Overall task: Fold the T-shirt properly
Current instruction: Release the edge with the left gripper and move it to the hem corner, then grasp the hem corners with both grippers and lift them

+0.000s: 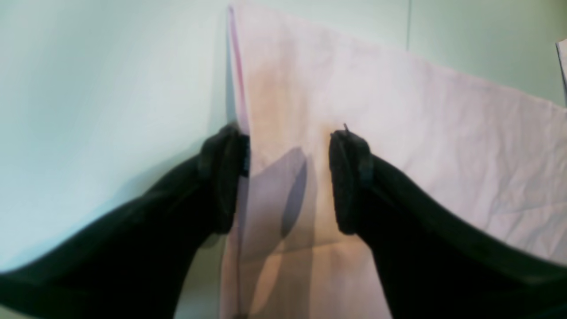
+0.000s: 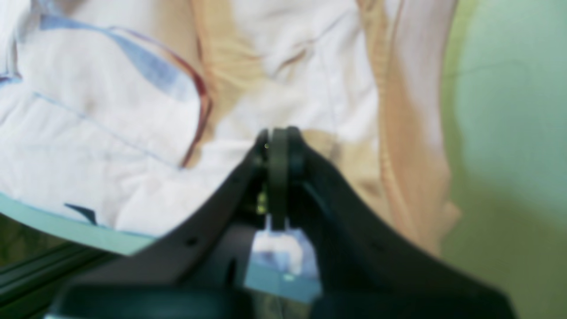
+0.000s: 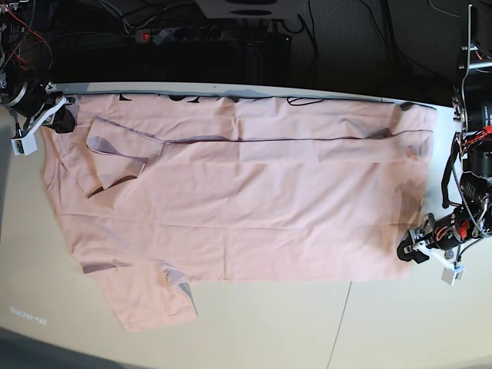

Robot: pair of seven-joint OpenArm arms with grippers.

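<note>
Flat T-shirt [image 3: 254, 207], left gripper [image 1: 288, 177] agape, right gripper [image 2: 279, 150] pinched

From my base view the table [image 3: 400, 323] is a pale cream-green surface with a thin seam line running down its near right part. Lying directly on it is the T-shirt [image 3: 254, 215], pale pink, spread wide across most of the top. Its far edge sits along the table's far rim, where a strip of black lettering shows. A folded-over band runs along the far side; one sleeve lies doubled back at far left, the other points toward the near edge at left. In my left wrist view the cloth lies flat with light creases, its straight edge on bare table.
</note>
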